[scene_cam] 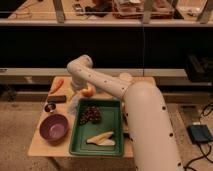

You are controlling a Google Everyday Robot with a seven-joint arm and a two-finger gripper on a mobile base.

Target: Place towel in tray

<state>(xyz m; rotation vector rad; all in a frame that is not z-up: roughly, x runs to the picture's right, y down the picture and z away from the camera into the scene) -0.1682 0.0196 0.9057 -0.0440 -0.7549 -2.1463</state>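
The green tray (113, 118) lies on the small wooden table (141, 81). It holds a dark bunch of grapes (90, 114) and a pale banana-like piece (100, 138). A pale grey-blue towel (74, 105) hangs or lies just off the tray's back left corner. My white arm bends at its elbow (80, 66) above the table's back and reaches down to the gripper (73, 96), which sits right above the towel. The arm hides the wrist.
A purple bowl (53, 127) stands left of the tray. Behind it are a small dark can (49, 107), a flat black item (56, 99) and a carrot (57, 84). An orange (88, 91) lies behind the tray and a white cup (125, 76) at the back.
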